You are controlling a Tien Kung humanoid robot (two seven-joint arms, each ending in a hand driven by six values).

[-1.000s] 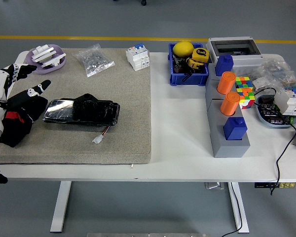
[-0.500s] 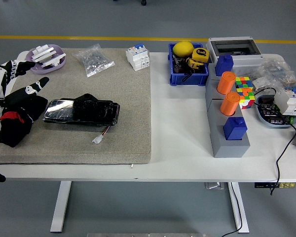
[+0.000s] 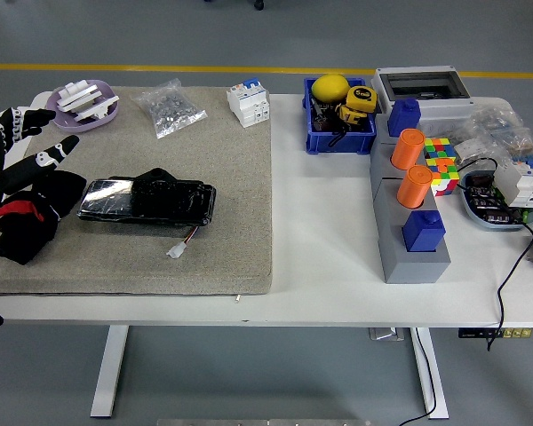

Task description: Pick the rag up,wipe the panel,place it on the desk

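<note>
The black rag (image 3: 35, 226) lies crumpled on the left end of the grey mat (image 3: 231, 231), a red patch showing on its left side. Just right of it, the black panel (image 3: 147, 201) lies flat on the mat, touching the rag's edge, with a small white connector on a wire by its near right corner. My left hand (image 3: 37, 138) comes in at the left edge, above the rag's far-left side. Its white-and-black fingers (image 3: 58, 153) are spread and hold nothing. My right arm is out of sight except for the tip of its hand at the left edge.
At the mat's far edge are a purple dish (image 3: 87, 106) of white parts, a bag of screws (image 3: 169, 108) and a white breaker (image 3: 249, 102). To the right are a blue bin (image 3: 339, 124) with a tape measure, a grey stand (image 3: 411, 222) with orange cylinders, a colour cube (image 3: 440, 164) and cables.
My left hand has drawn back toward the left edge with its fingers still spread. The rag's left part is less covered; the panel has not moved.
</note>
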